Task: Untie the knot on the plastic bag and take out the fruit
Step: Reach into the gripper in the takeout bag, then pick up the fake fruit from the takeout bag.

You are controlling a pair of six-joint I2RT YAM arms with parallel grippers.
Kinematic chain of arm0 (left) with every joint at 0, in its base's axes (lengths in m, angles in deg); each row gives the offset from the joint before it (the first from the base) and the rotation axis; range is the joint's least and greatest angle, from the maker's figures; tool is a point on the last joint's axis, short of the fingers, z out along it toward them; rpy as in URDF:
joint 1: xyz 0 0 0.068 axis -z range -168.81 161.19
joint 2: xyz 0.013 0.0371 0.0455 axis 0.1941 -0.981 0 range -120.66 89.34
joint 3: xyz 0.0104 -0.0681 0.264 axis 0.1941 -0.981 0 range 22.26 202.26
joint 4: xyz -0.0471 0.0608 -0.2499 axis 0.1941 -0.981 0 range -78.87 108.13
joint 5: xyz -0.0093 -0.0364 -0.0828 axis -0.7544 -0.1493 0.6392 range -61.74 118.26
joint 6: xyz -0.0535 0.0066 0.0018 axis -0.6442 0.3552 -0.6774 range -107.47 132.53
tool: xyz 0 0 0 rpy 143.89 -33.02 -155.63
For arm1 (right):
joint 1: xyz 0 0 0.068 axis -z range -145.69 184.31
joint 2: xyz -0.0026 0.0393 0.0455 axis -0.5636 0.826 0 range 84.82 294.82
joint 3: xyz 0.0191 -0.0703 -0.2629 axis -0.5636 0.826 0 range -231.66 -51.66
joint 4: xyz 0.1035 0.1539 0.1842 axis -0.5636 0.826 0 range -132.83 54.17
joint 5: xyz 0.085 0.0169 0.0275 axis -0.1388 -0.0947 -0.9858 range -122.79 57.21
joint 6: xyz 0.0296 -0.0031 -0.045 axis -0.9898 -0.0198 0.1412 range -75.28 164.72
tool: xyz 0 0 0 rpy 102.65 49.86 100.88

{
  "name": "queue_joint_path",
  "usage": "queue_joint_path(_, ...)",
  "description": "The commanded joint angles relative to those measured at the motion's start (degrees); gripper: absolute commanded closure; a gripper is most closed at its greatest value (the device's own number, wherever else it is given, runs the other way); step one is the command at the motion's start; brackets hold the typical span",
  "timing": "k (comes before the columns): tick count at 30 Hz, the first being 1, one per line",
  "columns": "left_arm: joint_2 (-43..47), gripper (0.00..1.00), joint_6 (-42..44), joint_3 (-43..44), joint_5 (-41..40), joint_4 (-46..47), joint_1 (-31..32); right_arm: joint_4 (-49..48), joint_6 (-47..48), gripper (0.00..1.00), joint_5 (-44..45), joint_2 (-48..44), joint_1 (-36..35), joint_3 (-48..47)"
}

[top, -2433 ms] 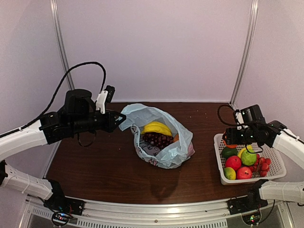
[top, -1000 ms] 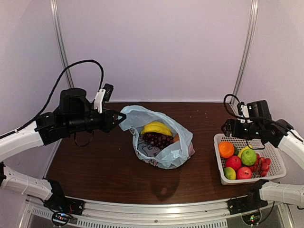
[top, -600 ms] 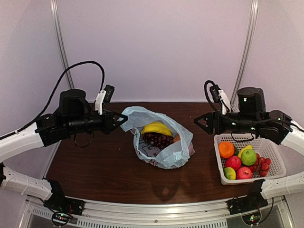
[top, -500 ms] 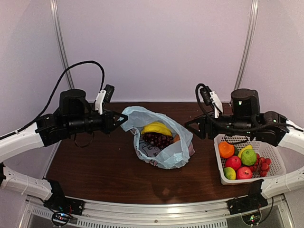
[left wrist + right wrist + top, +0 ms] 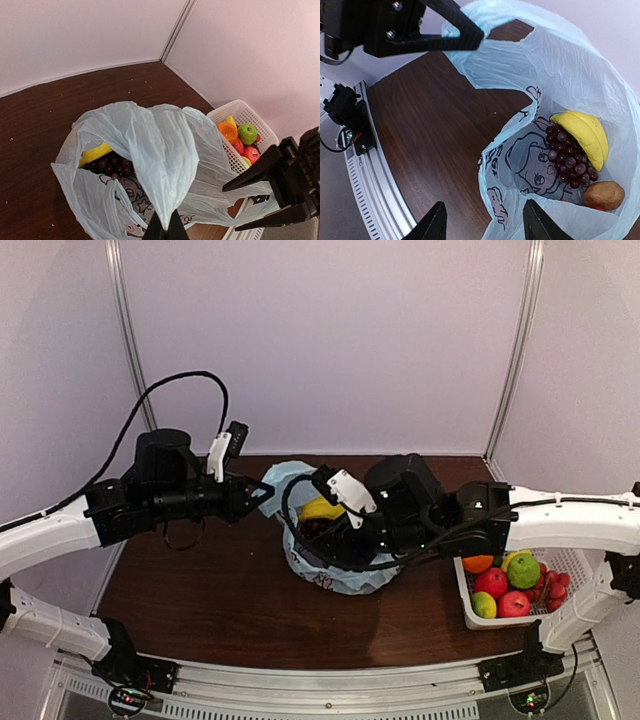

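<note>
Holding banana [image 5: 587,132], grapes [image 5: 567,160], brown fruit [image 5: 602,195], plastic bag [image 5: 580,75] pinched at rim by left gripper [image 5: 165,226], right gripper [image 5: 486,222] parted, empty, above

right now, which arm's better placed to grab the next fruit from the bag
Right. The right claw is open just over the mouth of the bag, with the banana, grapes and a brown fruit in view below. The left claw is shut on the bag's edge, holding it open.

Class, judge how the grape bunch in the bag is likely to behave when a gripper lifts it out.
The grapes are many small round berries, so the bunch probably hangs loosely. It lies against the banana, which may shift when it is lifted. Glossy skins might slip.
</note>
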Motion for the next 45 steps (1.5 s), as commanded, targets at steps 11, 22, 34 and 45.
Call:
queue_joint_path(11,0.99,1.0,-0.6,2.24,-0.77,0.86,-0.37,19.01,10.33,0.54,9.54,17.02,4.92,-14.72)
queue_joint_path(22,1.37,1.0,-0.1,3.44,-1.48,-1.19,-0.37,15.31,17.56,0.53,6.77,24.99,11.14,-17.06)
queue_joint_path(34,0.59,1.0,0.05,4.43,-1.63,-2.7,-0.37,3.98,26.66,0.45,17.3,32.43,12.08,-19.37)
queue_joint_path(45,0.66,1.0,-0.08,4.43,-1.6,-3.8,-0.37,-3.83,30.33,0.4,22.93,37.33,13.71,-19.19)
